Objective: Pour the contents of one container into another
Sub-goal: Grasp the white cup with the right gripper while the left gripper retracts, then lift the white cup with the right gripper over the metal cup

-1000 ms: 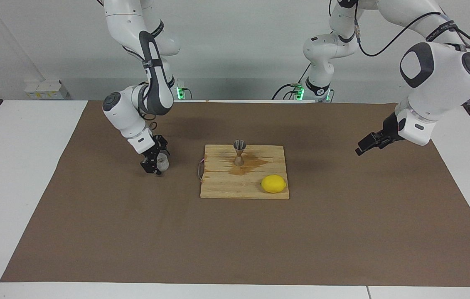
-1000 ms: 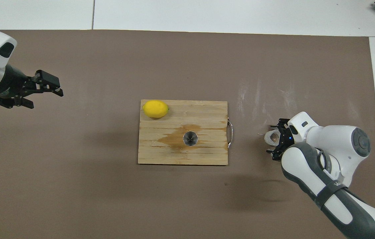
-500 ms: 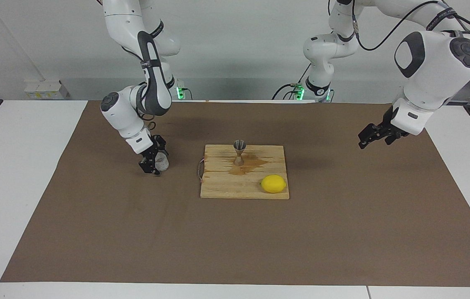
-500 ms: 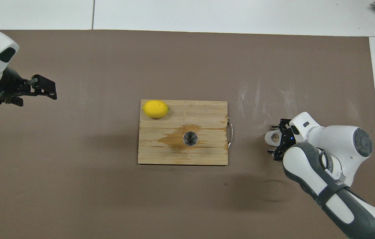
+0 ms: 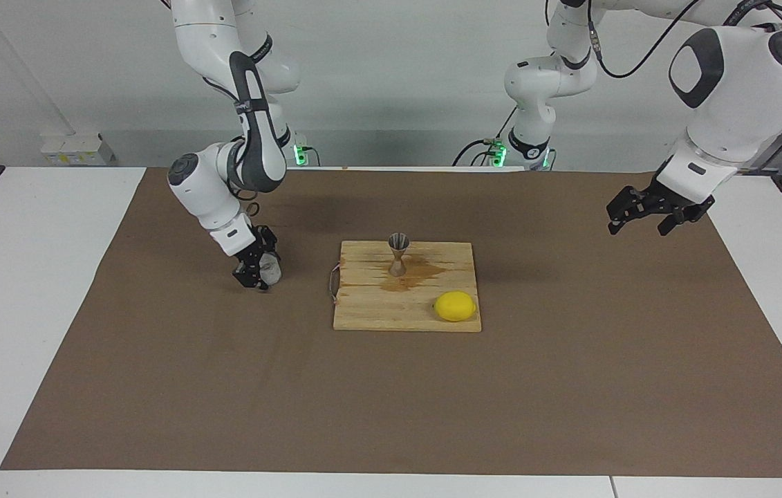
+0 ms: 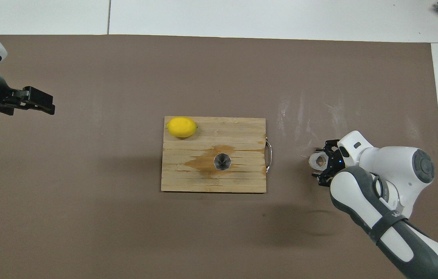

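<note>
The small clear glass cup point(image 5: 270, 271) point(image 6: 315, 160) stands on the brown mat toward the right arm's end of the table. My right gripper point(image 5: 258, 272) point(image 6: 322, 162) is down at the mat around the cup, which sits between its two sides. The silvery hourglass-shaped jigger point(image 5: 398, 254) point(image 6: 222, 161) stands upright on the wooden board point(image 5: 370, 315) point(image 6: 242, 131), on a wet stain. My left gripper point(image 5: 648, 216) point(image 6: 40, 104) hangs open and empty over the mat at the left arm's end, well away from the board.
A yellow lemon point(image 5: 455, 306) point(image 6: 181, 127) lies on the board's corner farthest from the robots, toward the left arm's end. A metal handle point(image 5: 332, 282) point(image 6: 268, 155) sticks out of the board's edge facing the cup. White table borders surround the mat.
My left arm has lifted and drawn back toward its own end of the table. My right gripper has stayed at the cup, which has not moved.
</note>
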Motion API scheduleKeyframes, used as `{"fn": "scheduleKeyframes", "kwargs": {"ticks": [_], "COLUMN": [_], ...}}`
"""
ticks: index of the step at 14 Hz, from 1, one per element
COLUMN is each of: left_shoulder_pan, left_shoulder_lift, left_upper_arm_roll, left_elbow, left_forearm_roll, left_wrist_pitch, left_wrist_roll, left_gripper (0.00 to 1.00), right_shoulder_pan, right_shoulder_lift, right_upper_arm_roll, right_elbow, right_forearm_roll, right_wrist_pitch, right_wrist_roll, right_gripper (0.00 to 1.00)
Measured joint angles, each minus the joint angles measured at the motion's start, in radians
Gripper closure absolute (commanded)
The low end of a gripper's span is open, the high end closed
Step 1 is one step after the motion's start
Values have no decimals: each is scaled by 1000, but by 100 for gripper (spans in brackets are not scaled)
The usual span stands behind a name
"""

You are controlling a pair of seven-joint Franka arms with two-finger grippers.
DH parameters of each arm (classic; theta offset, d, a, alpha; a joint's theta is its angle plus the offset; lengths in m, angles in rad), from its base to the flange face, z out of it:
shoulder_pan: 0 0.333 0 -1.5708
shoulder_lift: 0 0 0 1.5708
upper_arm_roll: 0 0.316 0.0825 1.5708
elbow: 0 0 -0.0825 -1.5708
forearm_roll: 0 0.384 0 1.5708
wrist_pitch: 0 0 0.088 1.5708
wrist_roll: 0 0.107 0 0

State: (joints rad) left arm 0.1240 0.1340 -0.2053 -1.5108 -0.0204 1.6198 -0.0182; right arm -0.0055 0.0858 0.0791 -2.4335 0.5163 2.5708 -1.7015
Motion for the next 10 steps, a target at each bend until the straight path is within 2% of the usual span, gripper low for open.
{"fn": "scheduleKeyframes", "kwargs": {"ticks": [2, 7, 8, 10], "left_shoulder_pan": [0, -7, -26, -120], "left_shoulder_lift": [1, -1, -3, -11], "left_upper_arm_roll": [2, 0, 7, 87], "left_elbow": [0, -18, -28, -41], "left_forearm_roll": [0, 0, 0, 0], "left_wrist_pitch": [0, 1, 2, 5], "left_wrist_roll": [1, 3, 3, 3], "left_gripper": [0, 0, 0, 0], "right_shoulder_pan": [0, 16, 24, 33], "right_shoulder_lift": [-2, -4, -4, -5], "right_upper_arm_roll": [0, 1, 1, 2], "right_elbow": [0, 4, 8, 29], "right_forearm_roll": [0, 0, 0, 2], "right_wrist_pitch": [-3, -2, -1, -2], "right_wrist_roll": [-1, -1, -1, 5], "right_gripper": [36, 41, 41, 41]}}
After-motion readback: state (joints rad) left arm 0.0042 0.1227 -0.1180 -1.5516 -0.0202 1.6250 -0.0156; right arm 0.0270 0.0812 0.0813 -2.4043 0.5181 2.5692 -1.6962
